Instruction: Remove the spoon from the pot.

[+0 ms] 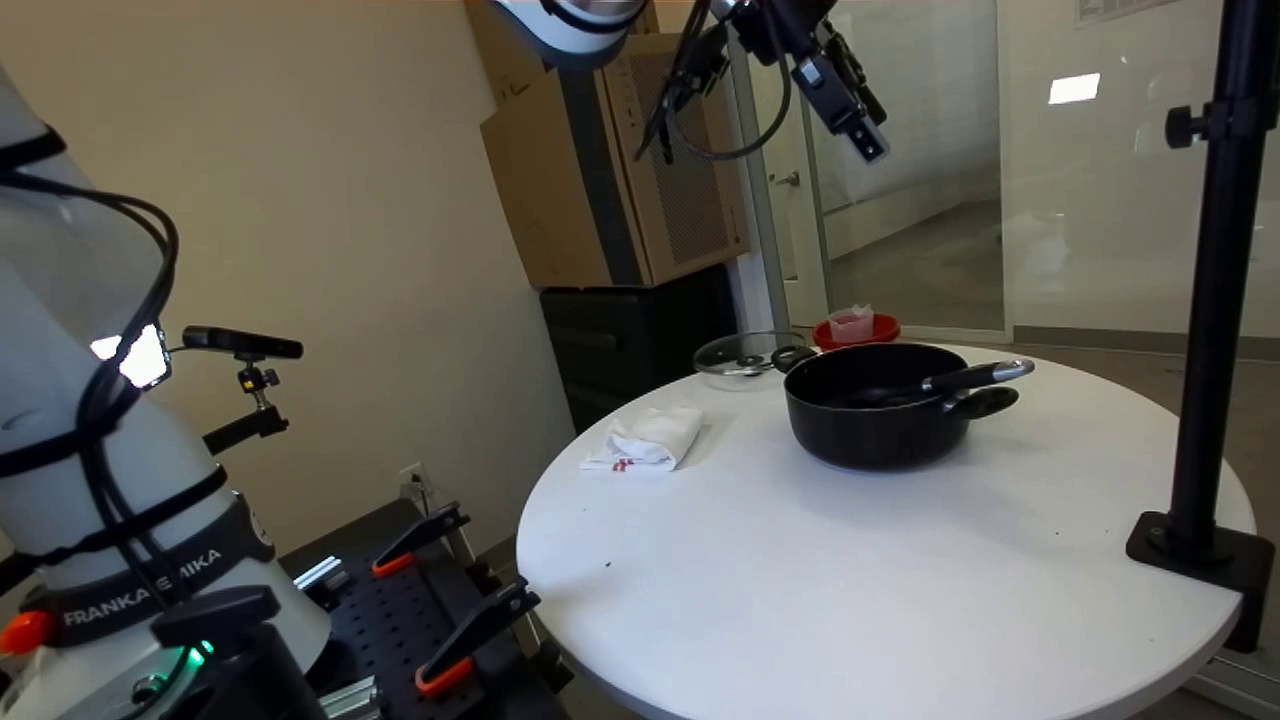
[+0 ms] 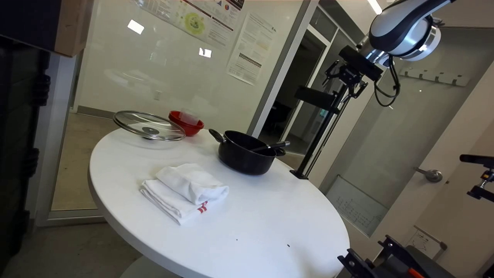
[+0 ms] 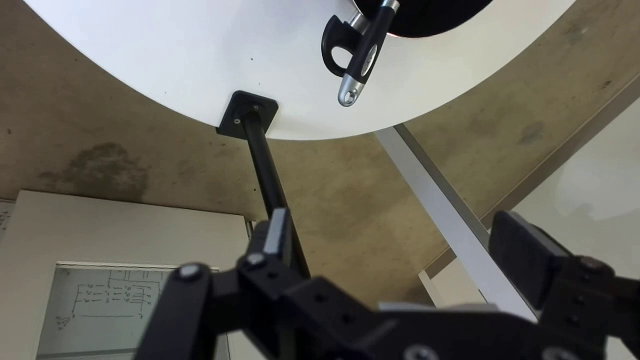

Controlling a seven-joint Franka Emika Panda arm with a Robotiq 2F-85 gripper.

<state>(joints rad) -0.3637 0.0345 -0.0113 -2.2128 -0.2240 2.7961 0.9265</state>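
The black pot (image 1: 870, 435) stands on the white table and shows in both exterior views (image 2: 244, 158). The spoon (image 1: 975, 377) leans in it, its black handle with a silver end sticking out over the rim beside a pot handle. Its bowl is inside the pot and hard to make out. In the wrist view the spoon's handle (image 3: 369, 52) and part of the pot (image 3: 430, 22) show at the top edge. My gripper (image 3: 397, 242) is open and empty, its fingers wide apart. It is high above the table, apart from the pot and spoon, in both exterior views (image 1: 866, 143) (image 2: 344, 83).
A glass lid (image 2: 150, 127) and a red bowl (image 2: 187, 123) lie at the table's edge by the pot. A folded white towel (image 1: 648, 440) lies on the table (image 1: 850, 590). A black pole (image 1: 1205, 300) is clamped to the table's edge near the spoon's side.
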